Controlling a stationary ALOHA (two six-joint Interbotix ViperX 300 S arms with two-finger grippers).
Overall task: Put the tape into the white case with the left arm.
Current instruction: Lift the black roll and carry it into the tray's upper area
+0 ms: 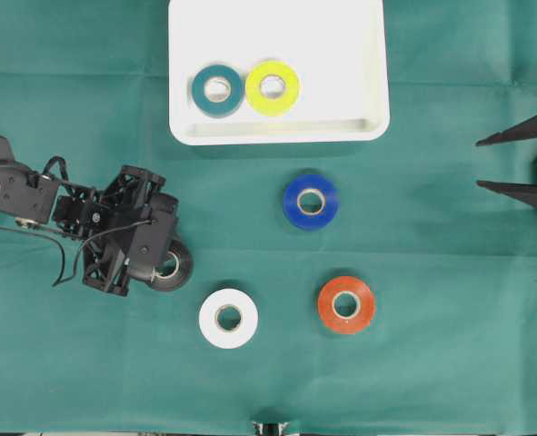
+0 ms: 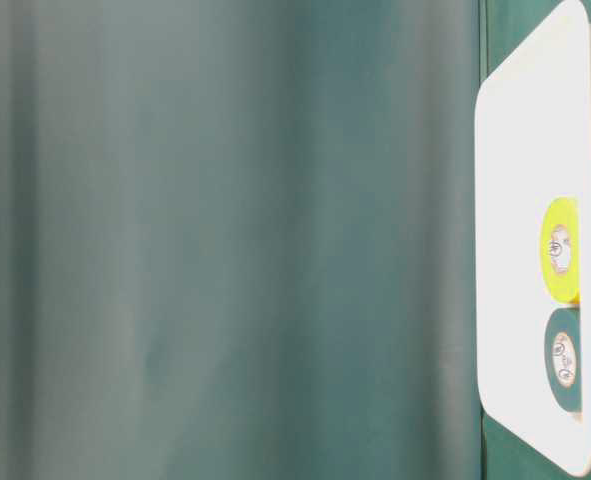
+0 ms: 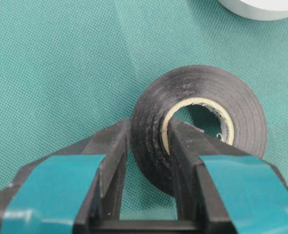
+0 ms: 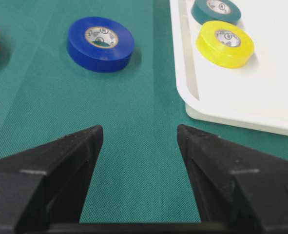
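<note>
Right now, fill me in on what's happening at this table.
The left gripper has its jaws closed on the wall of a black tape roll, one finger inside the core and one outside, with the roll on the green cloth. The white case already holds a teal roll and a yellow roll. Blue, orange and white rolls lie on the cloth. The right gripper sits open and idle at the side.

Six tape rolls out there: black roll (image 3: 197,131), white roll (image 1: 228,318), orange roll (image 1: 346,304) and blue roll (image 1: 310,201) on the cloth, teal roll (image 1: 217,90) and yellow roll (image 1: 272,87) inside one white case (image 1: 341,54). Two grippers.
</note>
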